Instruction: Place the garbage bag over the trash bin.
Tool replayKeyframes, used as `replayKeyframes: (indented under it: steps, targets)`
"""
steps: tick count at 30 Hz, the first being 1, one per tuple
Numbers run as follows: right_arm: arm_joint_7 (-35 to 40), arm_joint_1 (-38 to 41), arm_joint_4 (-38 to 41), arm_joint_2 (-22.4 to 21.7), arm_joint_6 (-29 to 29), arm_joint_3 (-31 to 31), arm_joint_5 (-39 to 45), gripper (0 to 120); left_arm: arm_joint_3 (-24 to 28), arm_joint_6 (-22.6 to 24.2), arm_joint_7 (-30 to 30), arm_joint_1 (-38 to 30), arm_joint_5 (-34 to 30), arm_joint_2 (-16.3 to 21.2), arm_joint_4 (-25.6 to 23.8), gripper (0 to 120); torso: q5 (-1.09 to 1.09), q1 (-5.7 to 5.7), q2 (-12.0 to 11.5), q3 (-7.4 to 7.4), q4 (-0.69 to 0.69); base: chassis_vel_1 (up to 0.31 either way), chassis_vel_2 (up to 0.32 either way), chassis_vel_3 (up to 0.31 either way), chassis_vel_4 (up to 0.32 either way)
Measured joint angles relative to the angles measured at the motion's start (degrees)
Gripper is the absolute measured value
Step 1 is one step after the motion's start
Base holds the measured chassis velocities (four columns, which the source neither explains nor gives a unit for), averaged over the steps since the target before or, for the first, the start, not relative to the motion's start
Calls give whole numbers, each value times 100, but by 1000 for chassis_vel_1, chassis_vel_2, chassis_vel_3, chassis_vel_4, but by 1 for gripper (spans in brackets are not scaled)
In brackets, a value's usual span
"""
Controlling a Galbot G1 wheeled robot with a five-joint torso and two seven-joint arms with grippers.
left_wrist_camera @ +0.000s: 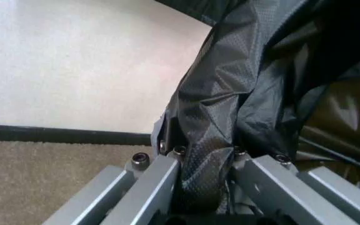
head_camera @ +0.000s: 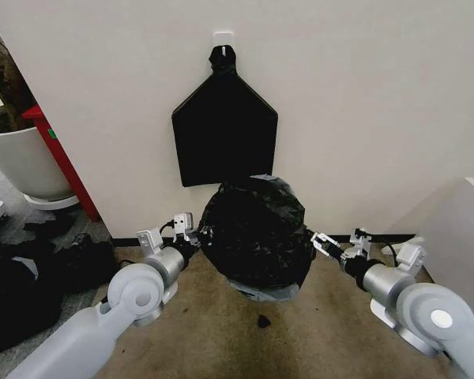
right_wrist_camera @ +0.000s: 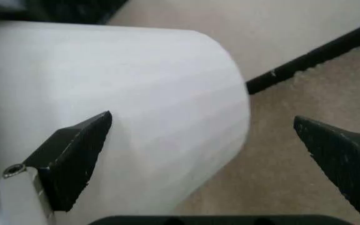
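Black plastic — the garbage bag (head_camera: 254, 233) drapes the trash bin (right_wrist_camera: 105, 108); left gripper (head_camera: 191, 234) clamps its edge, right gripper (head_camera: 322, 242) gapes empty beside the bin.

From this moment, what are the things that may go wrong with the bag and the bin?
1. The left gripper pinches a thin fold of the garbage bag; pulling might tear it.
2. The right gripper is open beside the trash bin, holding nothing, so the bag's right side may slip.
3. The light bin may tip if tugged.
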Motion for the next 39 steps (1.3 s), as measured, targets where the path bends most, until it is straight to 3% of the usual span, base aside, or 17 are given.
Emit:
replayKeyframes:
  steps: [4,10,15,16,20,25,27,39]
  targets:
    - [-62,3,-197,27,-5,53,-175,100,-26,-2,-41,7,-139,-10,-17,1,3,0,0,0,0,0,0,0,0]
    - [-346,-363,165,-34,31,685,-131,100,-165,-4,-255,-38,-664,-76,329,1,-1,0,0,0,0,0,0,0,0]
    - [-1931,-1079,498,-67,-30,1472,-397,100,-220,48,-510,-83,-1276,-132,668,1,0,0,0,0,0,0,0,0,0]
    - [-1931,-1079,498,-67,-30,1472,-397,100,-220,48,-510,-83,-1276,-132,668,1,0,0,0,0,0,0,0,0,0]
    - [-3376,-1805,614,-61,-81,1727,-1218,100,-228,103,-669,-107,-1550,-118,730,1,0,0,0,0,-2,0,0,0,0]
    - [-3331,-1942,858,0,-67,1527,-1638,100,-229,118,-709,-115,-1581,-95,704,1,0,0,0,0,-2,0,0,0,0]
    - [-2759,-1657,1022,49,-90,1246,-1735,100,-189,123,-719,-115,-1560,-103,596,1,1,0,0,0,1,0,0,0,0]
    - [-2223,-1507,1067,42,-204,1150,-1614,100,-98,124,-730,-47,-1348,-123,396,1,0,0,0,0,0,0,0,0,0]
